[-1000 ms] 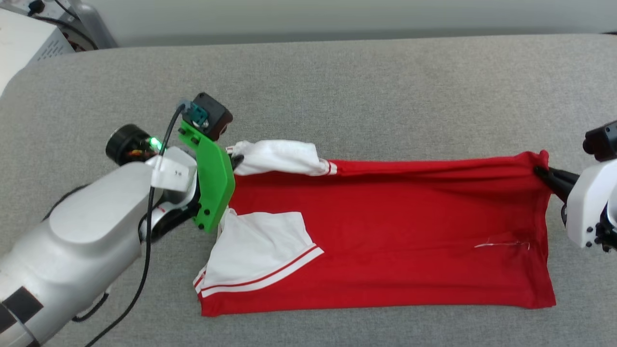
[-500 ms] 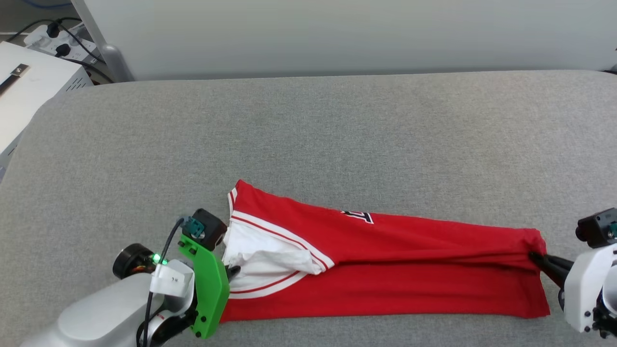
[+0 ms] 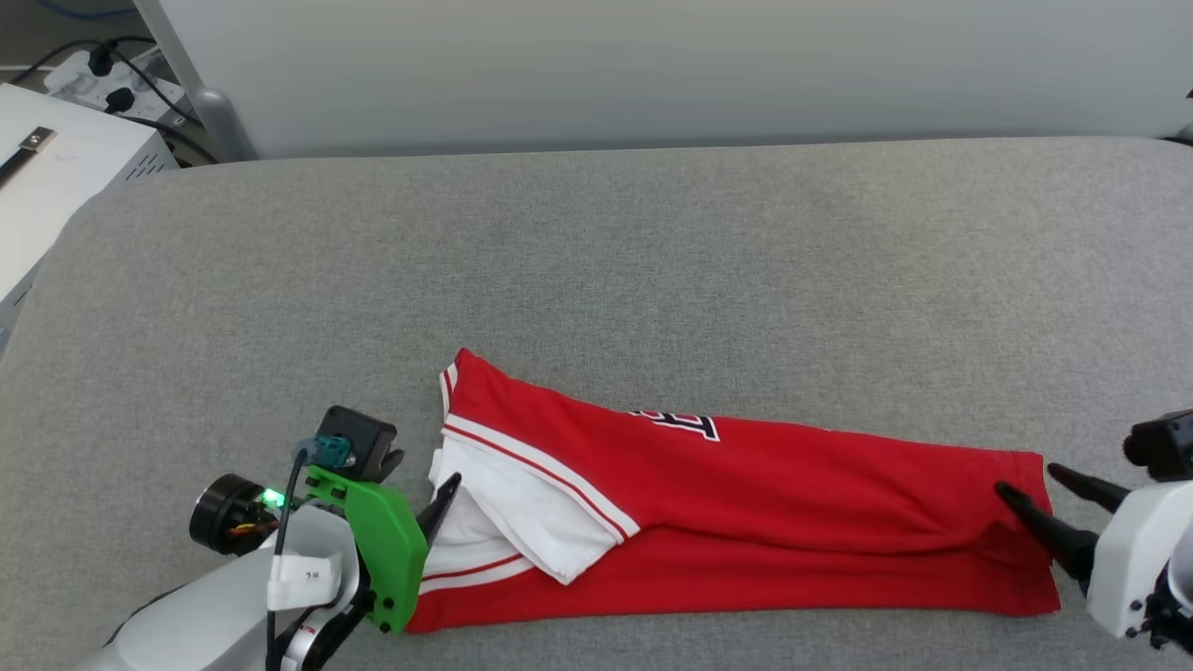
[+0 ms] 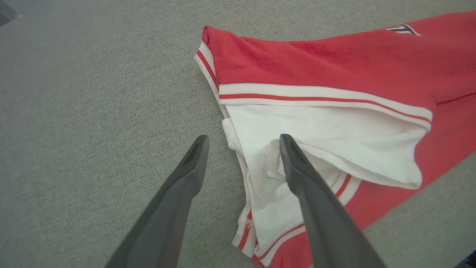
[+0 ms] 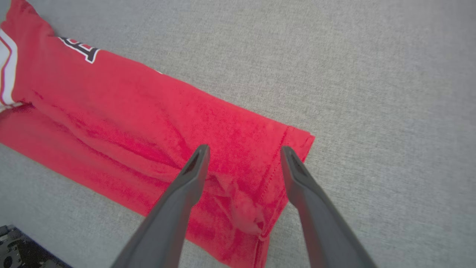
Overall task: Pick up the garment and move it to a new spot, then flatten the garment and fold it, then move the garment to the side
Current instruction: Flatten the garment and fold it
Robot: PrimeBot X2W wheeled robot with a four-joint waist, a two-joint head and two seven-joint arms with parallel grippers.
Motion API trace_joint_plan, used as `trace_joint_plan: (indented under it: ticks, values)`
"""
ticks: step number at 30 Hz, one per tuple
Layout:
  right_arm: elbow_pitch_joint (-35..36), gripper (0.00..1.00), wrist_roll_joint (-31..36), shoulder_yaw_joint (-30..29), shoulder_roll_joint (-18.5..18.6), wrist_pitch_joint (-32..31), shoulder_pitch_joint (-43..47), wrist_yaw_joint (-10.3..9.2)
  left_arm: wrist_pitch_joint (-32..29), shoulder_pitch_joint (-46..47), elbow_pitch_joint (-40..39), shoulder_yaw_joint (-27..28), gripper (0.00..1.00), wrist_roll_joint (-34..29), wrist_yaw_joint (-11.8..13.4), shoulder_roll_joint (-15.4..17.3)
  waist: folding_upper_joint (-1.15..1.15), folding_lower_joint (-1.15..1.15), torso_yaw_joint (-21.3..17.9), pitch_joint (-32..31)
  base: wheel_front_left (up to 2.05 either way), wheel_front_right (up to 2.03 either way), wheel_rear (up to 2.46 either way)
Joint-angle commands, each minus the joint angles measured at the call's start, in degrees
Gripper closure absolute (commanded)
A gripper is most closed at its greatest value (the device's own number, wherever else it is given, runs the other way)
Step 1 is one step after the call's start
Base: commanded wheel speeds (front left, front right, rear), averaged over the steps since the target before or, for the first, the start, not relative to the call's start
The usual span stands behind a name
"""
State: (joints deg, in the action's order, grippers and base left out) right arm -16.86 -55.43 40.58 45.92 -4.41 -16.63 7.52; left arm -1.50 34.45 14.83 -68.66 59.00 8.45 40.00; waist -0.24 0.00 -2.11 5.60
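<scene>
Head view: garment [image 3: 792,508] between left tool [image 3: 429,475] and right tool [image 3: 1027,478]; both spread.

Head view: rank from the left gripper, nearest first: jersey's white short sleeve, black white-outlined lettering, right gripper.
1. white short sleeve of the red jersey garment: beside the left gripper, at the garment's left end.
2. black white-outlined lettering: mid-garment, far edge.
3. right gripper: at the hem, far right.

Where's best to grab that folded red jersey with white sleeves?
The red jersey lies as a long flat strip, so likely its short ends: left gripper from the left on the white sleeve, right gripper from the right on the hem.
</scene>
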Motion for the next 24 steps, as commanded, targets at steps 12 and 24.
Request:
trace_joint_plan:
  ticks: [12,24]
  values:
    - [4.25,0.0,-10.54,-15.17,5.17,-5.17,7.94,-0.03,15.12,-4.96,-4.6,6.58,0.0,-5.14,13.18,0.03,0.24,0.0,1.95,-1.28,0.0,0.0,0.0]
    - [-0.25,0.0,-18.14,-16.89,2.7,-13.73,11.97,-0.03,16.48,-11.2,-8.2,20.04,0.0,-19.64,18.89,-6.57,0.24,0.0,5.28,2.23,0.0,0.0,0.0]
